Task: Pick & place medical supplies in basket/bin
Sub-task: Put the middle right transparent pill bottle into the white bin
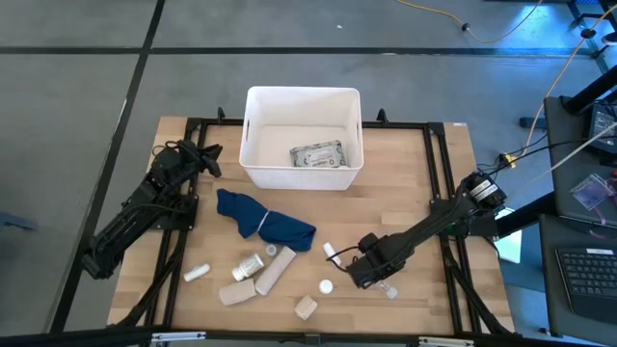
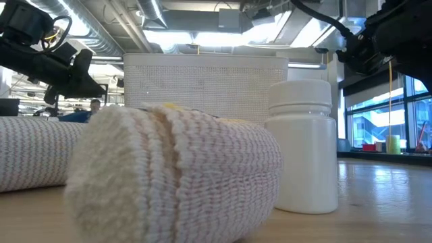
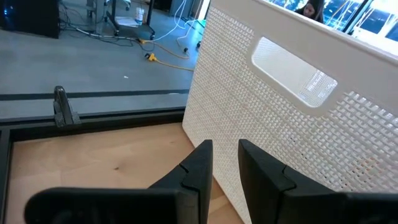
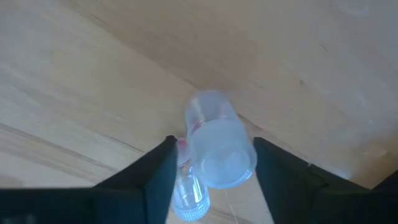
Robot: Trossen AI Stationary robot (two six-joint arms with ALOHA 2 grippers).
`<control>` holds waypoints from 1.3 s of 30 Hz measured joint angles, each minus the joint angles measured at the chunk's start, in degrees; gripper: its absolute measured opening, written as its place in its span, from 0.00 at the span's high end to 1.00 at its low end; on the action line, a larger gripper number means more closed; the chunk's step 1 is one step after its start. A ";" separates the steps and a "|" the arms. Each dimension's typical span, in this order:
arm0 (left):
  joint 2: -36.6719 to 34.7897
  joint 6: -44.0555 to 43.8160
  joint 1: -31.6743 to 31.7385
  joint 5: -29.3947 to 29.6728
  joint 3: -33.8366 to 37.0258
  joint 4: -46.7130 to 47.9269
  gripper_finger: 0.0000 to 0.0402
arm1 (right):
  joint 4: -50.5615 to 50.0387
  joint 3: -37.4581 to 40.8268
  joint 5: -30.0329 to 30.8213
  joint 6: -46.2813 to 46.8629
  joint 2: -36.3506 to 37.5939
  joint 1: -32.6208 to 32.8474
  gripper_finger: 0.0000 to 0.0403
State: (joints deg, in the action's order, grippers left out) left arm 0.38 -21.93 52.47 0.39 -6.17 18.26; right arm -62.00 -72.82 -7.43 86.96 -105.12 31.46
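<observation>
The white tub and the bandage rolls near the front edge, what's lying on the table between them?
In the high view, a crumpled dark blue cloth lies on the wood between the white tub and the bandage rolls.

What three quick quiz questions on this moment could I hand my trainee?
1. True or false: the bin already holds the grey packet.
2. What sits between the right gripper's fingers: A) a clear vial, B) a bandage roll, C) the blue cloth?
3. Which gripper waits beside the bin's wall?

Key:
1. True.
2. A, a clear vial, jaws either side of it over the table.
3. The left gripper, holding nothing.
</observation>
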 joint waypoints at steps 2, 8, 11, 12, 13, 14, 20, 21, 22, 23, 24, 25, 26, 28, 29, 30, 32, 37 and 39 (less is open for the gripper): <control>0.00 0.02 0.01 0.02 0.00 0.00 0.82 | 0.00 0.00 -0.02 -0.07 0.00 0.00 0.55; 0.00 0.04 0.02 0.02 0.00 0.00 0.82 | -0.02 -0.08 0.77 -3.83 0.04 -0.04 0.68; 0.00 0.04 0.02 0.02 0.00 0.00 0.82 | -0.04 -1.25 3.91 -8.78 0.02 -0.73 0.68; -0.01 0.04 0.01 0.02 0.00 0.00 0.82 | 0.00 -2.07 4.76 -10.38 0.00 -1.28 0.68; 0.00 0.04 0.01 0.02 0.00 0.00 0.82 | 0.02 -3.12 5.49 -12.30 0.06 -1.94 0.68; 0.00 0.02 0.02 0.02 0.00 0.02 0.82 | -0.08 -4.43 6.16 -14.29 0.09 -2.59 0.68; -0.02 0.08 0.00 0.02 0.00 0.00 0.82 | -0.26 -15.03 11.62 -30.58 0.11 -6.54 0.67; 0.00 0.11 0.02 0.02 0.00 0.00 0.82 | -0.30 -16.99 13.53 -33.93 0.14 -7.32 0.67; -0.01 0.11 0.02 0.02 0.00 0.00 0.82 | -0.38 -18.86 15.53 -37.42 0.15 -8.18 0.67; 0.00 0.11 0.02 0.02 0.00 0.00 0.82 | -0.38 -20.65 17.16 -40.80 0.15 -9.13 0.67; 0.00 0.11 0.02 0.02 0.00 0.00 0.82 | -0.43 -22.59 18.66 -44.45 0.15 -10.05 0.67; 0.00 0.11 0.02 0.02 0.00 0.00 0.82 | -0.39 -24.42 19.69 -47.77 0.15 -10.96 0.67; 0.00 0.11 0.00 0.02 0.00 0.00 0.82 | -0.46 -26.43 19.88 -50.90 0.15 -11.95 0.67; -0.01 0.11 0.02 0.02 0.00 0.00 0.82 | -0.55 -30.97 19.39 -56.43 0.15 -13.54 0.67; -0.01 0.12 0.02 0.02 0.00 0.00 0.82 | -0.51 -33.48 18.90 -59.19 0.15 -14.34 0.67; 0.00 0.15 0.02 0.02 0.00 0.00 0.82 | -0.47 -36.08 18.79 -61.82 0.15 -15.03 0.67; 0.00 0.15 0.01 0.03 0.00 0.00 0.82 | -0.34 -40.95 19.48 -67.38 0.22 -16.54 0.67; 0.00 0.15 0.00 0.05 0.00 0.00 0.82 | 0.49 -50.32 31.52 -78.83 0.25 -22.25 0.67; 0.00 0.15 0.00 0.04 0.00 0.00 0.82 | 1.36 -52.23 30.84 -81.14 0.31 -25.89 0.67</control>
State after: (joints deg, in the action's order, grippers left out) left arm 0.38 -21.78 52.47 0.43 -6.17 18.26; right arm -60.64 -125.05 23.42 5.82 -104.81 5.57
